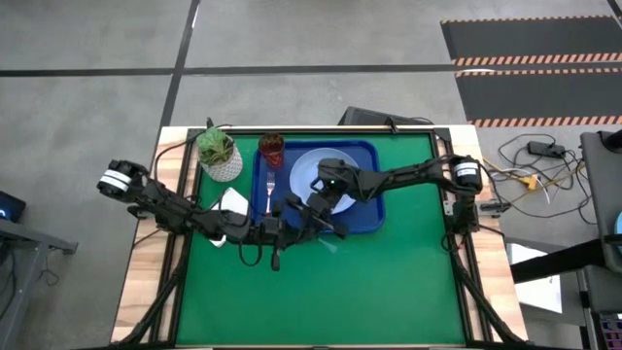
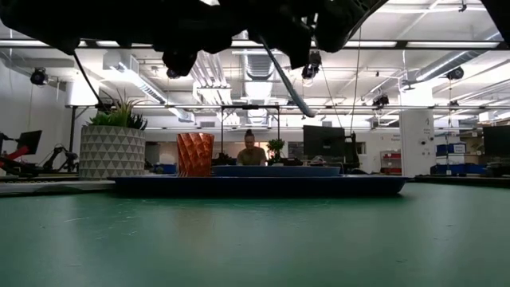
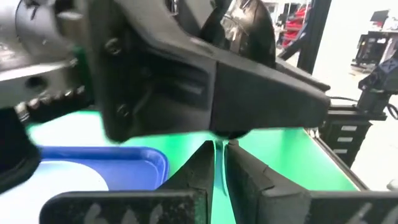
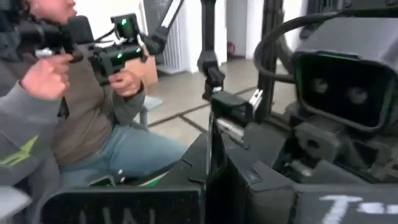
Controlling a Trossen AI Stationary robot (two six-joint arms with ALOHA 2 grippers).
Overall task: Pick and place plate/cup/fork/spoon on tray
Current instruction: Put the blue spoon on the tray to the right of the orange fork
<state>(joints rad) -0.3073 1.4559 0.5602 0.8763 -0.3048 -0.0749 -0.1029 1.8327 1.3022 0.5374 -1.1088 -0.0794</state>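
While both tools (image 1: 313, 226) clamp the spoon (image 2: 280, 73), green mat (image 1: 389, 282) spreads below.

The table (image 1: 146, 292) is wood-edged and carries a green mat (image 1: 389, 282). On the mat, the blue tray (image 1: 374, 219) lies beneath the right gripper (image 1: 316, 219); a white plant pot (image 1: 222, 160) stands beyond the left gripper (image 1: 282, 209).

The near half of the green surface (image 1: 369, 282) lies bare, giving open passage along the front and right. At the back left, the potted plant (image 1: 219, 154) stands just beside the tray (image 1: 374, 216), with the cup (image 1: 272, 149), fork (image 1: 269, 191) and plate (image 1: 316, 173) filling it. Both arms cross over the tray's near edge, the left pincer (image 1: 288, 216) and right pincer (image 1: 321, 216) close together, blocking that approach.
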